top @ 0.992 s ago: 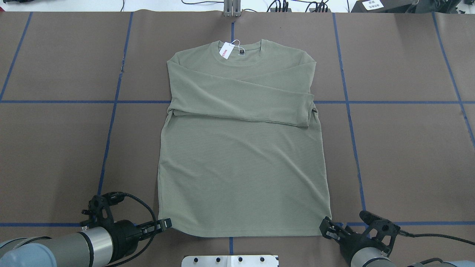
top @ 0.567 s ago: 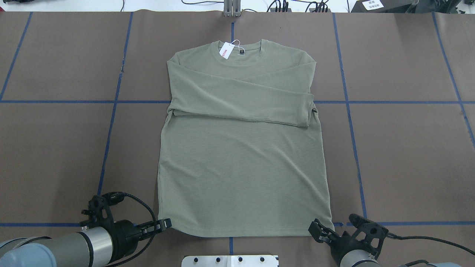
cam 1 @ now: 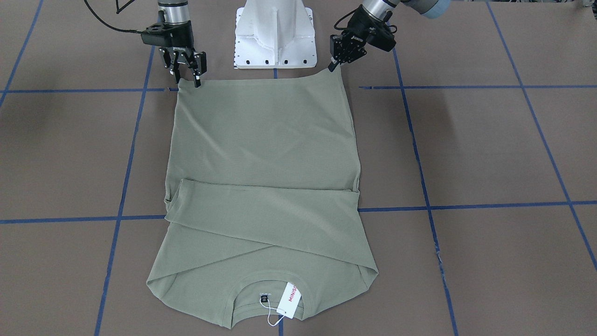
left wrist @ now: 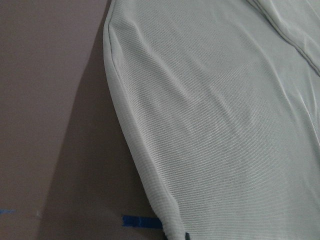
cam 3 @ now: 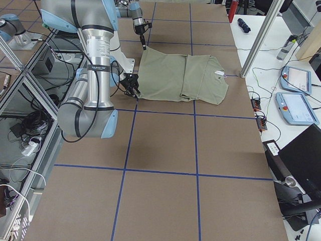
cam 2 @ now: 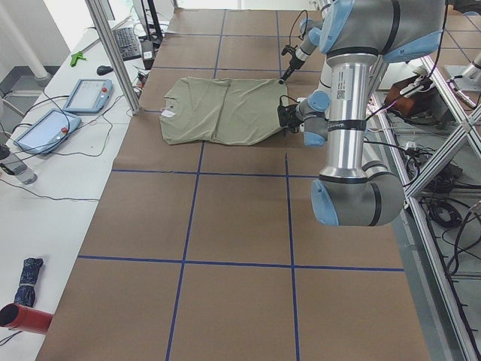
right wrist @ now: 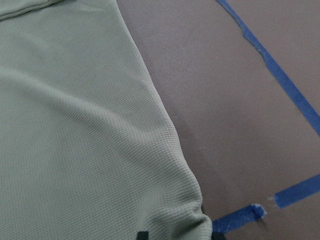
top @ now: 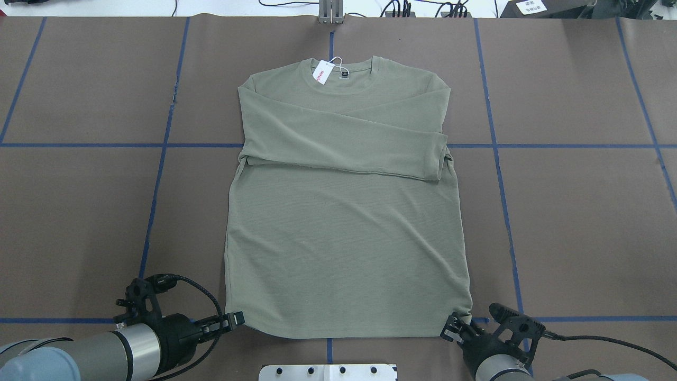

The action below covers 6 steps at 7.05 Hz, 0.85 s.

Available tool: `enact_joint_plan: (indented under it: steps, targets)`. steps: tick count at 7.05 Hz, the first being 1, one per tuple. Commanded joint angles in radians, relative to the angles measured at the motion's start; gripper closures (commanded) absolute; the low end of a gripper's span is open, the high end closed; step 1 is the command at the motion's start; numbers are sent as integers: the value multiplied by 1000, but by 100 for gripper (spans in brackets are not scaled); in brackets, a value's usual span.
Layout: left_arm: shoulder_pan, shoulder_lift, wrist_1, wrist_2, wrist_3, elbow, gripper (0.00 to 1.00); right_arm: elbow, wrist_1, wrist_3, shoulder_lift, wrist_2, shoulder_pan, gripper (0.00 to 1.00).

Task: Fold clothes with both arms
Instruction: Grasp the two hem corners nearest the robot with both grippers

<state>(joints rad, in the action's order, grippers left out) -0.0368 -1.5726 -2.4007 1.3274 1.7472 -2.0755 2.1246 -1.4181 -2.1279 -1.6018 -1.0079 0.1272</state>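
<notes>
Overhead view. The olive-green shirt [top: 344,238] lies flat at the middle of the brown-covered table [top: 582,222], collar toward 12 o'clock and hem toward 6 o'clock. Both sleeves [top: 344,140] are folded across the chest, one over the other. A white hang tag [top: 321,72] with red lettering rests at the collar.

The left gripper [top: 236,319] meets the hem at its 7 o'clock corner. Its jaws are drawn together on the fabric edge, which stands slightly off the table in the left wrist view. The right gripper [cam 1: 188,81] sits at the 5 o'clock corner with jaws parted, one finger on either side of the corner. The cloth there is puckered, and nothing is clamped.

Blue tape lines [top: 158,174] divide the table into squares, and one line passes just beside each gripped corner. The white pedestal base [cam 1: 275,32] stands near the hem at 6 o'clock, apart from the cloth and between the two arms. Tablets [cam 2: 89,94] and cables lie beyond the table's far edge, past 12 o'clock.
</notes>
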Motion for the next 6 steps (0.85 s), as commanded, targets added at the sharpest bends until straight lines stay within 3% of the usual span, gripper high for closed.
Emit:
enact_joint_plan:
  steps: [1, 3, 4, 5, 6]
  targets:
    - [0, -1, 0, -1, 0, -3, 100, 21, -4, -1, -9, 0, -11, 100]
    - [-2, 12, 5, 6, -2, -50, 100, 186, -136, -1, -53, -38, -14, 100]
    - [-3, 19, 6, 7, -3, -76, 100, 201, -162, -1, -50, -44, -14, 100]
    - [-5, 26, 12, 13, -5, -127, 100, 257, -186, -1, -53, -54, -14, 100]
    - [-3, 70, 47, 47, -3, -240, 100, 367, -296, -3, -46, -101, 0, 100]
